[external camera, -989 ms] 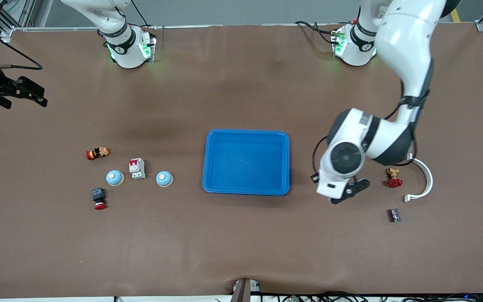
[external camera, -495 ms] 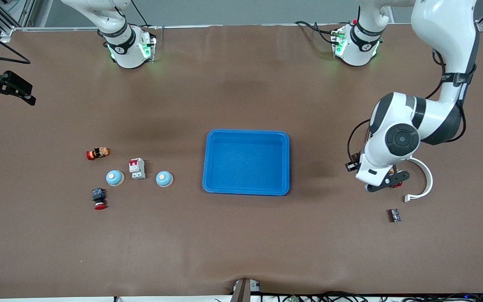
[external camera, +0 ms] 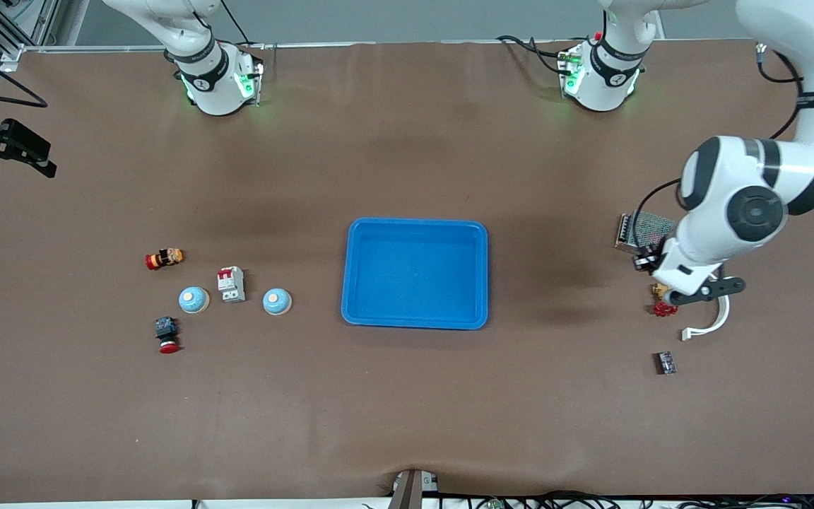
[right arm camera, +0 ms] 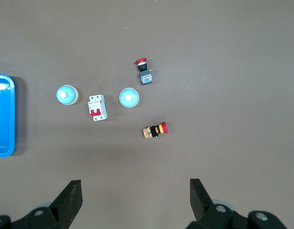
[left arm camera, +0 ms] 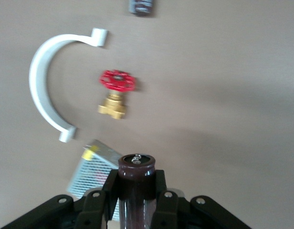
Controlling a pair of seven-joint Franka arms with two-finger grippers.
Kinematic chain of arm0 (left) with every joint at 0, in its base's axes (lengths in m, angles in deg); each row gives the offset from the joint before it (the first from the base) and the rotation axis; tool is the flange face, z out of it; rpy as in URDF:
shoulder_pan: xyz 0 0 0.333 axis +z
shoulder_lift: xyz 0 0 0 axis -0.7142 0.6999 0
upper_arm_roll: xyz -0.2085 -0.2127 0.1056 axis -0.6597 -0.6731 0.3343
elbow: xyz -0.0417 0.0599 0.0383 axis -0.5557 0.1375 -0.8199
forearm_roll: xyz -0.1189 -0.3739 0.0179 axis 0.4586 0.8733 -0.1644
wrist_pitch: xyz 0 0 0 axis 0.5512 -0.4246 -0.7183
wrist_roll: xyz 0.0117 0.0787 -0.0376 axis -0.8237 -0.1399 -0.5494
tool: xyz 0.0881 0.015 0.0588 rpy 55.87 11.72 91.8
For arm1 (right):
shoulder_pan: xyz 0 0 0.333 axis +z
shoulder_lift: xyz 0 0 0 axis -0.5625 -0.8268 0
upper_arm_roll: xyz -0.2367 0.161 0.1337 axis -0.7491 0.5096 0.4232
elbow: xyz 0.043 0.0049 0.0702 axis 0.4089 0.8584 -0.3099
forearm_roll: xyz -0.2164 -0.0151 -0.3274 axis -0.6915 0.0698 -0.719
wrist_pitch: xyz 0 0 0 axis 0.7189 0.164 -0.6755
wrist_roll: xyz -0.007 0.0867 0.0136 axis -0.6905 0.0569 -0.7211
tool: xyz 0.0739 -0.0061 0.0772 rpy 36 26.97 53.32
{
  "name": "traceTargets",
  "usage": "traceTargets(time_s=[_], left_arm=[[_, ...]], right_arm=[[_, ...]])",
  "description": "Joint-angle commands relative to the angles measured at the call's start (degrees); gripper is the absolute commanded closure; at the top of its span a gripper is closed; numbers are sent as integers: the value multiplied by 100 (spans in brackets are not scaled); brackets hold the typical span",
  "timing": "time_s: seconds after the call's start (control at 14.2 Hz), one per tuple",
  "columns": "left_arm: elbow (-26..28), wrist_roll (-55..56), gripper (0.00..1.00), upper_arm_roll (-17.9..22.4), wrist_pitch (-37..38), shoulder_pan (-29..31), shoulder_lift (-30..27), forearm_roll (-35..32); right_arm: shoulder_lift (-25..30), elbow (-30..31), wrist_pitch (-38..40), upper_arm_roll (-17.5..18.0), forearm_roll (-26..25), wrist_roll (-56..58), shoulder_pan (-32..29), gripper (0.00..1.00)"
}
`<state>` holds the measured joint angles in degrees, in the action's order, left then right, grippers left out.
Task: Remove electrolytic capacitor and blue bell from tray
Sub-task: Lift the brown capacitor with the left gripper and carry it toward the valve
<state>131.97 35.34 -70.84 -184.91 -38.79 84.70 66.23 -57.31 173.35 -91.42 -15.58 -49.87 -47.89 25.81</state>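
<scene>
Left gripper (external camera: pixel 702 290) has swung from beside tray (external camera: pixel 415 226) to over valve (left arm camera: pixel 116 92), jaws clamping capacitor (left arm camera: pixel 136 177); right gripper (external camera: pixel 13 150) waits, jaws wide, empty; next: lower, release on table (external camera: pixel 407 396).

I see a bright-blue tray (external camera: pixel 414 274) on the matte brown table (external camera: pixel 407 410). My left gripper (left arm camera: pixel 137 210) has black fingers clamped on a dark maroon electrolytic capacitor (left arm camera: pixel 136 183) with a silvery top. Below it I see a brass valve (left arm camera: pixel 116 93) with a red handwheel, a white curved clip (left arm camera: pixel 44 98), a silvery mesh-cased box (left arm camera: pixel 92 171) with a yellow label, and a small dark component (external camera: pixel 665 363). Toward the right arm's end I see two pale-blue bells (right arm camera: pixel 128 97) with cream centres, a white circuit breaker (right arm camera: pixel 97 107) with a red switch, a black button switch (right arm camera: pixel 144 71) with a red cap, and an orange-and-black one (right arm camera: pixel 155 130) capped red. My right gripper (right arm camera: pixel 136 198) is black.
</scene>
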Motion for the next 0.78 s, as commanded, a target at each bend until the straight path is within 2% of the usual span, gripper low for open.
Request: traceTargets(time_s=[0.0, 0.28, 0.71], left_arm=[[273, -715, 100, -77, -158, 488, -290, 36], [291, -1647, 100, -77, -439, 1103, -263, 36], [914, -2693, 100, -77, -1422, 1789, -307, 36]], right_arm=[[34, -59, 59, 50, 14, -5, -107, 0], [25, -59, 41, 59, 23, -5, -107, 0], [25, -103, 59, 50, 14, -14, -116, 0]])
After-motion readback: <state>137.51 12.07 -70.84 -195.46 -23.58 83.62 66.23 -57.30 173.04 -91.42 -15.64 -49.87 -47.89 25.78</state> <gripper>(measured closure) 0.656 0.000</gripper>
